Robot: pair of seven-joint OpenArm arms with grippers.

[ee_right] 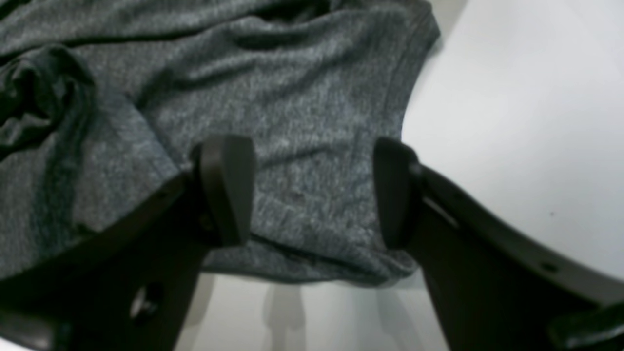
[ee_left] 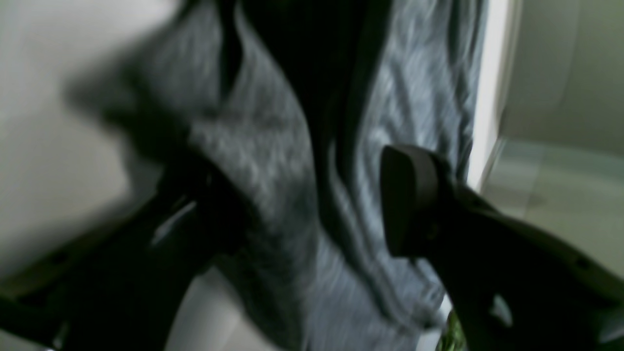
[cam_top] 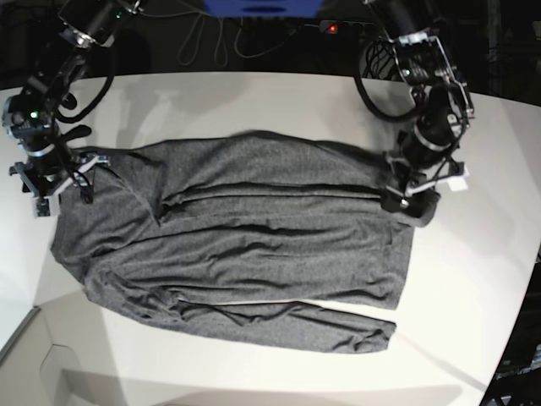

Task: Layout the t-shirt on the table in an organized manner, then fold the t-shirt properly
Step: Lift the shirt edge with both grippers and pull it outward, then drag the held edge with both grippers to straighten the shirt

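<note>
The t-shirt (cam_top: 245, 245), a heathered dark grey knit, lies spread across the middle of the white tabletop (cam_top: 254, 93), wide and mostly flat but with long creases running through its middle and a bunched strip along the edge nearest the base camera. It looks light, limp and easily dragged; it will likely slide on the smooth surface and sag wherever it is lifted, so a hem or corner should give a surer hold than the flat middle. The right pincer (ee_right: 312, 195) hangs with its jaws apart over one end of the t-shirt, just inside the stitched hem, and holds nothing. The left pincer (ee_left: 312, 204), at the opposite end of the t-shirt, also stands with jaws apart; cloth runs between them, but the wrist view is too blurred to tell whether the pads touch it. Beyond the t-shirt's far edge the tabletop is bare up to a tangle of cables (cam_top: 211, 42). Beside each end of the t-shirt there is only a modest margin before the tabletop's curved rim, so outward pulls have limited room. On the near side a bare band remains, narrowing toward the corner.
</note>
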